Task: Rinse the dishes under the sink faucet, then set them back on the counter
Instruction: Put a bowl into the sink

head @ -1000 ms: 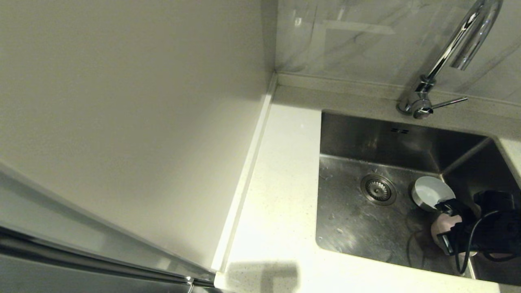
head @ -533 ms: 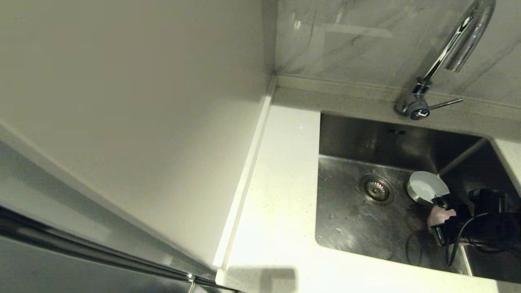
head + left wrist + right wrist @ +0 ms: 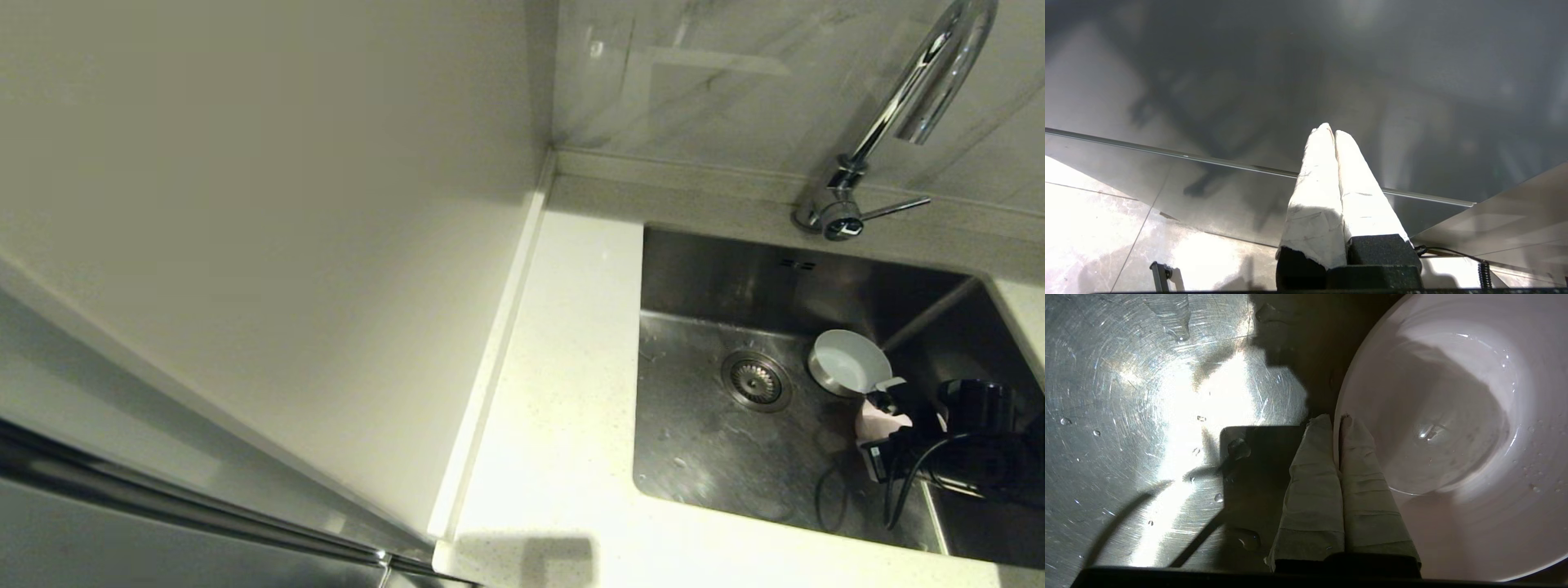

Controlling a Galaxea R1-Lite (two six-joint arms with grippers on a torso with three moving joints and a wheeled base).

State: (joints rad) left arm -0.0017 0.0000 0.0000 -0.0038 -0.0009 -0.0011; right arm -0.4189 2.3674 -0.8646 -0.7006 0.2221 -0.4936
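bowl [image 3: 849, 362] pale blue-grey | bowl [image 3: 1453, 428] pale pink | sink [image 3: 710, 441] steel grey | counter [image 3: 563, 408] white, speckled

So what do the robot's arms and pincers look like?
The right arm is black and chunky, with a thin black cable looping off it. Each pincer has two long pointed fingers wrapped in pale, wrinkly tape on a black base: see the left pincer and the right pincer.

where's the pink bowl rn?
In the sink, right side of the head view: the pink bowl has its rim pinched by the right gripper, just in front of the blue-grey bowl and right of the drain strainer.
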